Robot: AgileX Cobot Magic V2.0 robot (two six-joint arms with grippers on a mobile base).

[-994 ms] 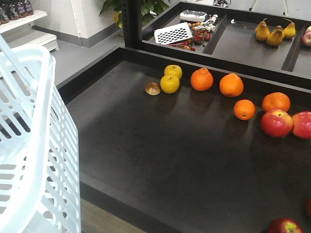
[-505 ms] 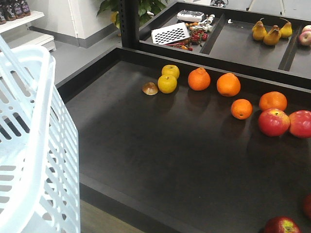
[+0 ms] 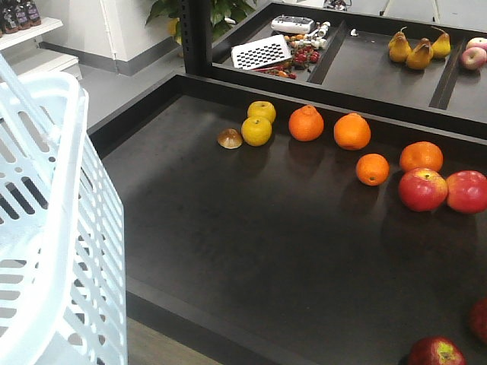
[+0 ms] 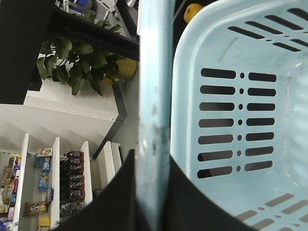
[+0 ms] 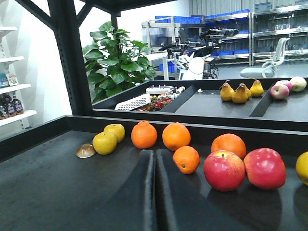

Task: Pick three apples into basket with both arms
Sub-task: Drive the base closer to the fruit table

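Black R gripper pinched together, oranges & bright apples ahead; L gripper clamped on basket handle

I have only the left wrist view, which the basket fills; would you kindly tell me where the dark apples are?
Observer: The front view shows one dark apple at its bottom right, on the tray; what looks like another is cut off by the right edge just behind it.
Operator: Thank you. Is the right arm holding anything?
Observer: No. In the right wrist view the right fingers are together and empty.
Operator: What lies ahead of them?
Observer: A small orange, with two brighter apples to its right.
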